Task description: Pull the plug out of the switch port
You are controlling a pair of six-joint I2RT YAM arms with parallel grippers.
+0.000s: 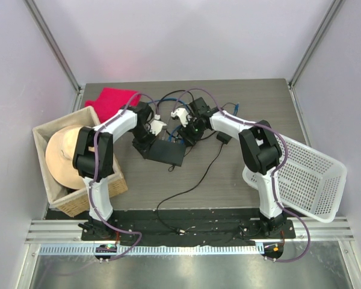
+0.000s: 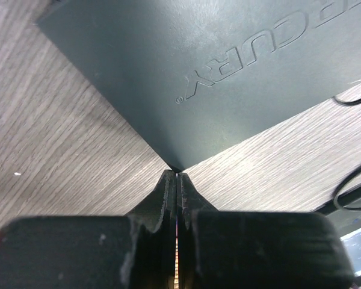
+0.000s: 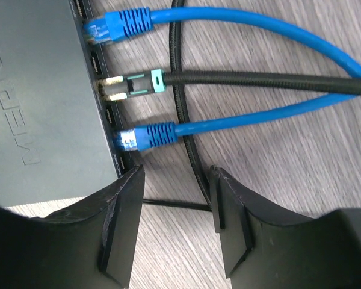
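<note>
Left arm (image 1: 117, 123) reaching forward, left gripper (image 2: 176, 176) pressed together at switch (image 2: 198, 60) corner, right arm (image 1: 234, 124) angled inward, right gripper (image 3: 175, 180) spread, blue plug (image 3: 145, 136) just ahead of its fingers, ungripped

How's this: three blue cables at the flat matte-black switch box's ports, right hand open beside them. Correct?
No: top blue cable, bottom blue cable, but the middle one is a black braided cable, per right wrist view. Right hand is open beside them.
</note>
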